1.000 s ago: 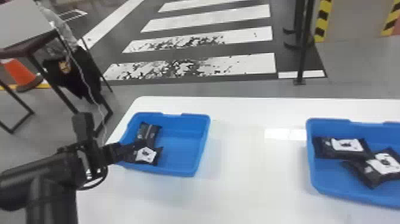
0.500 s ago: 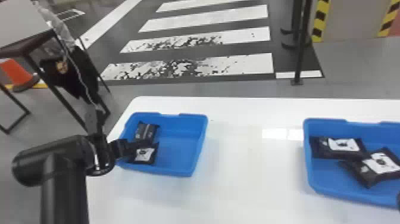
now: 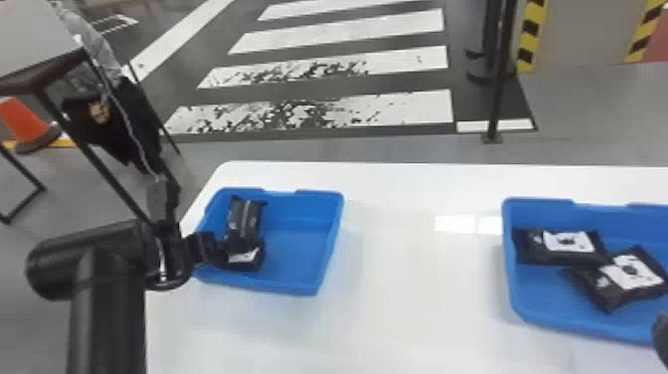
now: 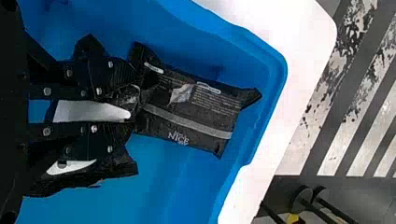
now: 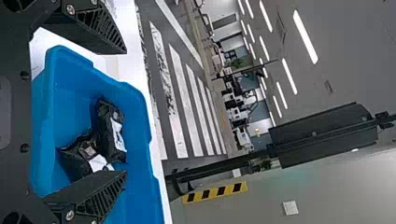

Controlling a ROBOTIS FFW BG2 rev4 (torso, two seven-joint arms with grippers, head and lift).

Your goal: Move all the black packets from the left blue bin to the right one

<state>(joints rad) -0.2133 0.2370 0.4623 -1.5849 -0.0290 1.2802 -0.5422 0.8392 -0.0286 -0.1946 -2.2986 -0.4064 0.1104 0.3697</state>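
Observation:
In the head view my left gripper point(image 3: 222, 252) reaches into the left blue bin point(image 3: 291, 287), shut on the near end of a black packet point(image 3: 244, 221). Another black packet point(image 3: 246, 259) with a white label lies partly under it. The left wrist view has the left gripper point(image 4: 131, 105) pinching the crumpled end of the held packet point(image 4: 191, 109); the labelled one point(image 4: 109, 172) is beside the fingers. Two black packets point(image 3: 561, 246) point(image 3: 621, 278) overlap in the right blue bin point(image 3: 514, 293). My right gripper point(image 3: 661, 334) is at that bin's near side; in its wrist view the right gripper point(image 5: 123, 112) stands open, fingers wide apart.
Both bins stand on a white table point(image 3: 397, 308), with a stretch of tabletop between them. Behind the table are a black post point(image 3: 499, 74) and a striped floor. A dark-framed table point(image 3: 37, 82) stands at the far left.
The left gripper has closed on the rear packet, which now overlaps more of the labelled one. The left forearm has shifted to the right. Part of the right gripper has come in at the right edge.

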